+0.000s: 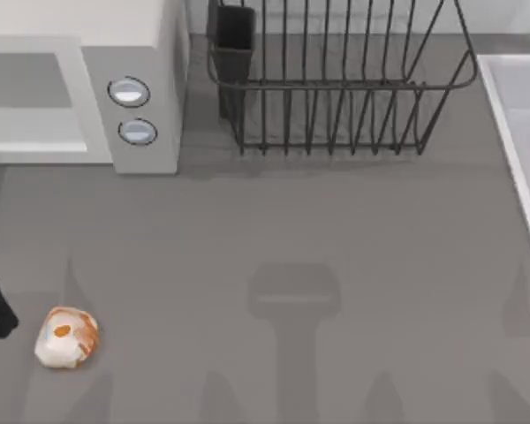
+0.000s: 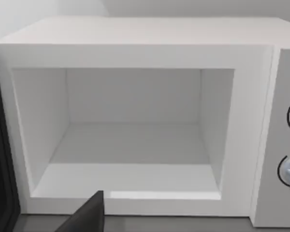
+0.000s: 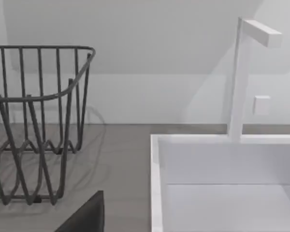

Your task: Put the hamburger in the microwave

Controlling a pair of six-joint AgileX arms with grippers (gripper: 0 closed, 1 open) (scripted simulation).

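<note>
Small rounded cream hamburger (image 1: 66,336) with orange-brown patches lies on the grey table (image 1: 336,247), near-left corner, nothing gripping it. Large grey-white boxy microwave (image 1: 132,88) far left, door open, cavity bare in the left wrist view. Jaw state of either gripper: cannot tell.

The grey table (image 1: 336,265) carries the microwave (image 1: 141,53) at 11 o'clock, a wire dish rack (image 1: 336,97) at 12, the hamburger (image 1: 66,336) at 8.
</note>
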